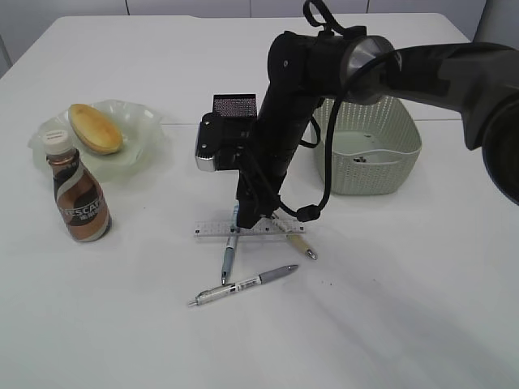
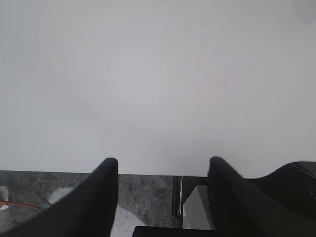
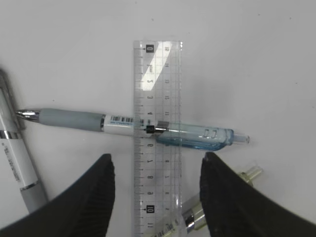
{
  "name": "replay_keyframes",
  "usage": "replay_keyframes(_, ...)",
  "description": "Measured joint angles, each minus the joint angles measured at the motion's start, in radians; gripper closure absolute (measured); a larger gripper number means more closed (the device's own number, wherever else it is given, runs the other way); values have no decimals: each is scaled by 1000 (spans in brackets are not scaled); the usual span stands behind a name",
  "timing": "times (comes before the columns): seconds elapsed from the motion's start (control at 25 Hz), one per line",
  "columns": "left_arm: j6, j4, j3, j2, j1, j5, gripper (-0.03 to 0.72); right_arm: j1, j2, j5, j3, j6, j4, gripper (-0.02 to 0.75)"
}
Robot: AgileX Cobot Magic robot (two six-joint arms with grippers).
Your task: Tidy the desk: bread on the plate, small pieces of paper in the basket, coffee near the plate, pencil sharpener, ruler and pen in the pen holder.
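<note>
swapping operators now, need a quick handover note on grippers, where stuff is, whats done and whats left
Left gripper: open, holding nothing, at the desk edge.
Right gripper: open, straddling the ruler, which lies across a pen.
Done: bread on plate, coffee beside it.
Left: ruler and three pens into the pen holder. Basket sits right; contents unclear.

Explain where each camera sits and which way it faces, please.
Exterior: in front, looking down at a slant over the desk; right arm shows.
Left wrist: at the desk edge, facing bare top; two open fingers show.
Right wrist: straight down on ruler crossing a pen; open fingers straddle it.
Exterior and right wrist share ruler and pens.
</note>
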Motion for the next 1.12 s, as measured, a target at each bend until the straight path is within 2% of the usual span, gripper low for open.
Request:
replay_keyframes(0.32, 0, 0, 0, 0, 0, 0, 267, 0, 0, 0, 0, 13, 0, 330)
replay_keyframes(0.6, 0, 0, 0, 0, 0, 0, 267, 0, 0, 0, 0, 51, -33, 237)
replay_keyframes(1.12, 0, 0, 0, 0, 0, 0, 272, 0, 18, -28, 0, 54, -67, 227)
